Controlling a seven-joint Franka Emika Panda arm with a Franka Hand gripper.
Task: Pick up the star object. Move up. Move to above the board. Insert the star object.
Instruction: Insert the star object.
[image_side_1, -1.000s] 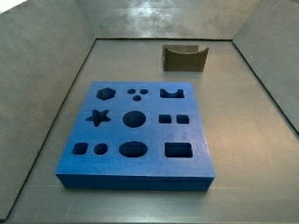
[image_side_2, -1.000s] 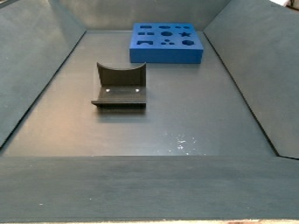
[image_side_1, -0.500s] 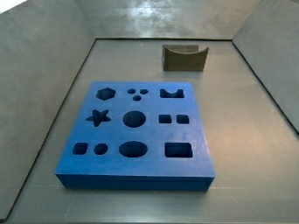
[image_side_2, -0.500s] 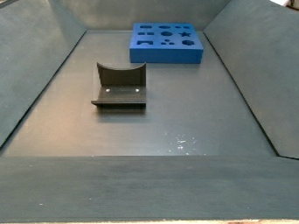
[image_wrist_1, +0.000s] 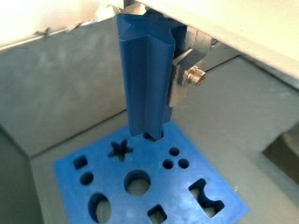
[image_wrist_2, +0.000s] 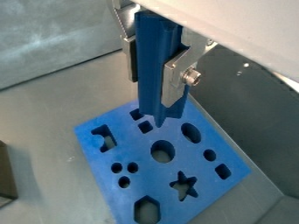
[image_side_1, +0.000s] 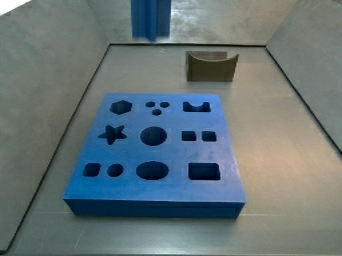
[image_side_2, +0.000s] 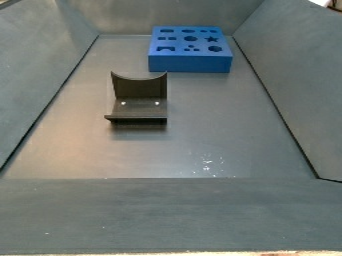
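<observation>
Both side views look down along the floor from opposite ends, sharing the board (image_side_1: 156, 150) and the fixture (image_side_2: 136, 99). Both wrist views look steeply down past the gripper (image_wrist_1: 158, 52) onto the board.
</observation>
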